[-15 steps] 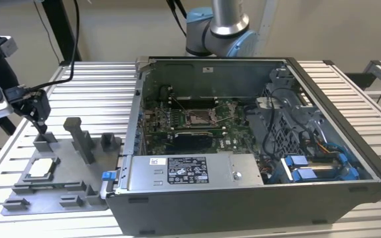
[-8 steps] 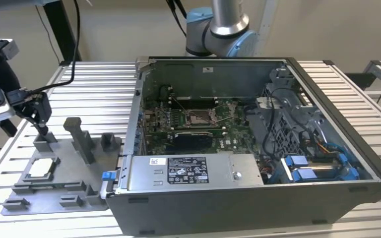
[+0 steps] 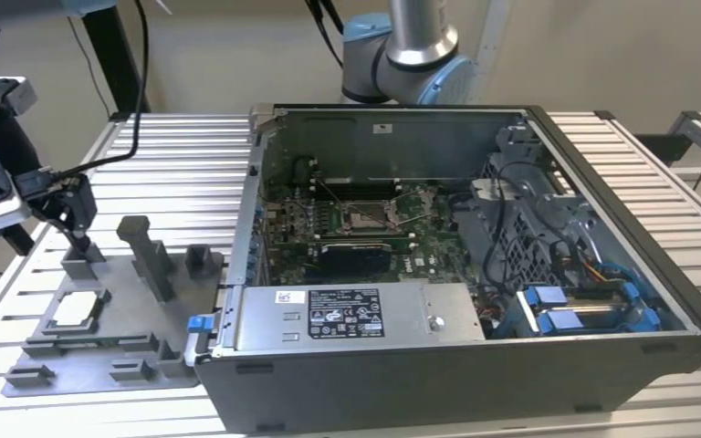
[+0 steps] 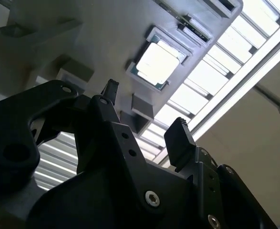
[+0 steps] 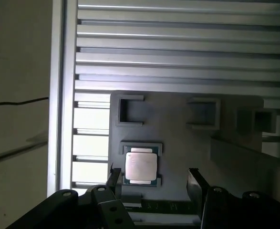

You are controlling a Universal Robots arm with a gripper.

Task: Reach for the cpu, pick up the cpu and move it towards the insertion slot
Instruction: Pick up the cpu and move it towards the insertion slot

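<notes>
The cpu [image 5: 140, 165] is lying flat, pale top up, in a shallow recess of the grey tray [image 5: 178, 143], which is sitting on the slatted desk [image 5: 178, 47] just beside the open computer case [image 3: 473, 383] (on the exterior view's left of it). The claw [image 4: 147, 114] is hovering above the tray, spread wide open, gripping nothing and not touching the cpu. The insertion slot [image 3: 369, 216] is sitting inside the case, well apart from the cpu.

Black two-finger gripper [image 5: 153, 175] w/ jaws spread wide; fingers [image 4: 179, 138] point down, black wrist body behind them.
</notes>
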